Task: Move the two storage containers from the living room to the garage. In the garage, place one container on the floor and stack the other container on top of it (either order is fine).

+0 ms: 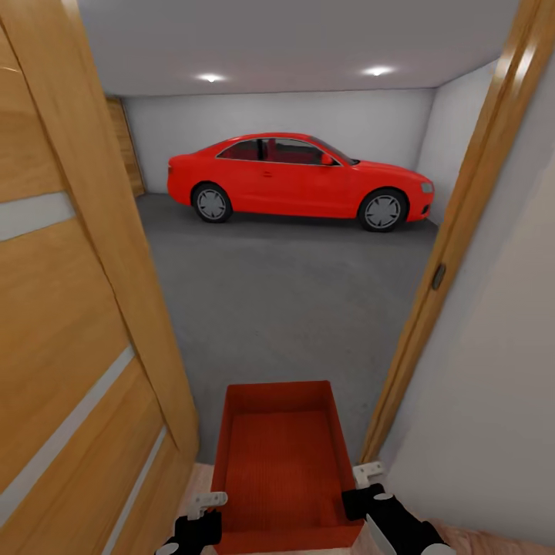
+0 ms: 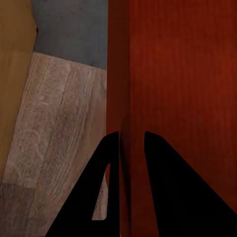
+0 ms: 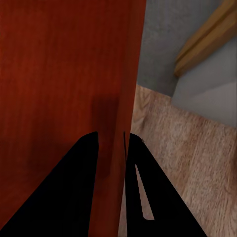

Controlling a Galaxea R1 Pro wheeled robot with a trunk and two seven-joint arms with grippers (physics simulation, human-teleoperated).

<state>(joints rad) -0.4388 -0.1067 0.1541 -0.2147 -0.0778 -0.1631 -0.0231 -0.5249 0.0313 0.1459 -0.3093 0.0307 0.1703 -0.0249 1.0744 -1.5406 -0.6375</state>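
Carried at the garage doorway, short of the red car: storage container, left claw and right claw each pinching a side wall. Probably light, stiff, slick; wall grips suit.

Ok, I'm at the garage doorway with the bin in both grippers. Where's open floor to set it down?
The widest bare patch is the grey concrete floor between the doorway and the red car. It is tight at the threshold: the open wooden door on the left and the door frame on the right flank the storage container.
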